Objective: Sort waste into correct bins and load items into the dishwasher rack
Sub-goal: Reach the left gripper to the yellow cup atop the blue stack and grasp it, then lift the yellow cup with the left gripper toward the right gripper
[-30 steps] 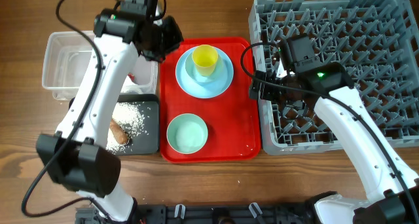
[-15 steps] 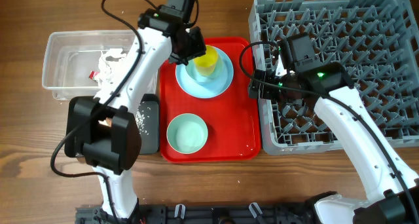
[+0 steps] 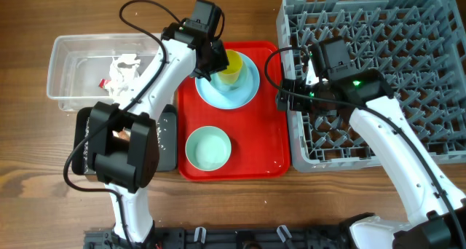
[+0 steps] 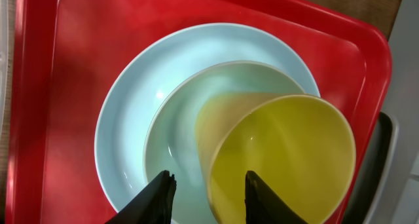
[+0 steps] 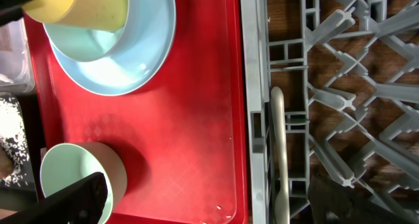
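**Cup between parted fingers, rack holding only a utensil**

We start with the grey dishwasher rack (image 3: 378, 67), which fills the right side of the table. Only a pale utensil shows in it, by the left wall. The right gripper (image 5: 206, 191) hangs over the rack's left wall, jaws spread wide with nothing grasped.

Just left of the rack lies the red tray (image 3: 255, 132), carrying all four dishes. Further left the clear tub (image 3: 73, 45) sits at the back and the black tray (image 3: 167, 143) in front of it, largely covered by the left arm.

On the red tray's far half we see the light blue plate (image 4: 124, 119), the light blue bowl (image 4: 173, 119) on it, and the yellow cup (image 4: 288, 158) inside the bowl, leaning. The pale green bowl (image 3: 208, 148) stands alone on the near half.

The left gripper (image 4: 209, 178) is at the cup, one finger outside its wall and one over its mouth, jaws parted and not clenched.

In the tub lie the crumpled tissue (image 3: 124, 65) and the red-and-white candy wrapper (image 3: 104, 82). Rice grains (image 5: 12, 135) speckle the black tray.
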You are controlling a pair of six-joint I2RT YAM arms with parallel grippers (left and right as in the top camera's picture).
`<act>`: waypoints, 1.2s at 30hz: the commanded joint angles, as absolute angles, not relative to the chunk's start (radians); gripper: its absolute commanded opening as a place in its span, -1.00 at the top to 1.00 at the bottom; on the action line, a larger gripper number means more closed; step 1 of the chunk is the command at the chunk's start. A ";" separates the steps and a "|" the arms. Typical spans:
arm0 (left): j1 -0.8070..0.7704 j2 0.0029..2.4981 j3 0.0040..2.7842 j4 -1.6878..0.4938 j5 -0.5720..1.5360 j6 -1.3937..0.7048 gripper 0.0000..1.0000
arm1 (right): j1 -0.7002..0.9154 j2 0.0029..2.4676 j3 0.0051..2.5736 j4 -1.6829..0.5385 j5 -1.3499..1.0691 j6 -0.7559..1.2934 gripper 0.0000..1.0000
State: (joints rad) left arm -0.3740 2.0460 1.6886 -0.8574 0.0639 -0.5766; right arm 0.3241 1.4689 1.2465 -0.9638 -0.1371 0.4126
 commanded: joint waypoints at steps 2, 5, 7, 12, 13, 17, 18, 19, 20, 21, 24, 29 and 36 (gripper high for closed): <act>-0.378 2.061 1.646 -0.826 0.047 -0.584 0.36 | 0.326 1.465 1.261 -0.962 -0.135 0.392 -1.00; -0.378 2.061 1.646 -0.825 0.048 -0.585 0.56 | 0.326 1.465 1.261 -0.962 -0.135 0.393 -1.00; -0.380 2.063 1.644 -0.825 0.047 -0.591 0.57 | 0.326 1.465 1.261 -0.962 -0.135 0.393 -1.00; -0.392 2.074 1.629 -0.807 0.047 -0.591 0.63 | 0.326 1.465 1.261 -0.964 -0.135 0.392 -1.00; -0.392 2.074 1.629 -0.807 0.047 -0.591 0.63 | 0.326 1.465 1.261 -0.965 -0.135 0.392 -1.00; -0.389 2.073 1.629 -0.807 0.047 -0.591 0.89 | 0.326 1.464 1.261 -0.971 -0.136 0.392 -1.00; -0.388 2.073 1.629 -0.805 0.047 -0.591 0.92 | 0.326 1.464 1.261 -0.979 -0.136 0.392 -1.00; -0.388 2.072 1.629 -0.802 0.052 -0.591 0.92 | 0.326 1.464 1.261 -0.986 -0.136 0.391 -1.00; -0.388 2.069 1.629 -0.798 0.068 -0.591 0.92 | 0.326 1.464 1.261 -0.990 -0.136 0.383 -1.00; -0.387 2.066 1.630 -0.796 0.084 -0.591 0.92 | 0.326 1.462 1.261 -0.992 -0.136 0.364 -1.00; -0.370 2.031 1.649 -0.793 0.152 -0.583 0.92 | 0.326 1.444 1.261 -0.986 -0.139 0.340 -1.00; -0.293 1.904 1.690 -0.793 0.403 -0.553 0.92 | 0.326 1.387 1.261 -0.984 -0.209 0.258 -1.00; -0.157 1.710 1.694 -0.888 0.796 -0.523 0.92 | 0.326 1.309 1.261 -0.955 -0.413 0.179 -1.00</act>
State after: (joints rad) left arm -0.1925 1.7973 1.6730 -0.8356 0.5568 -0.5762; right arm 0.3241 1.3472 1.2465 -0.9657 -0.2691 0.2615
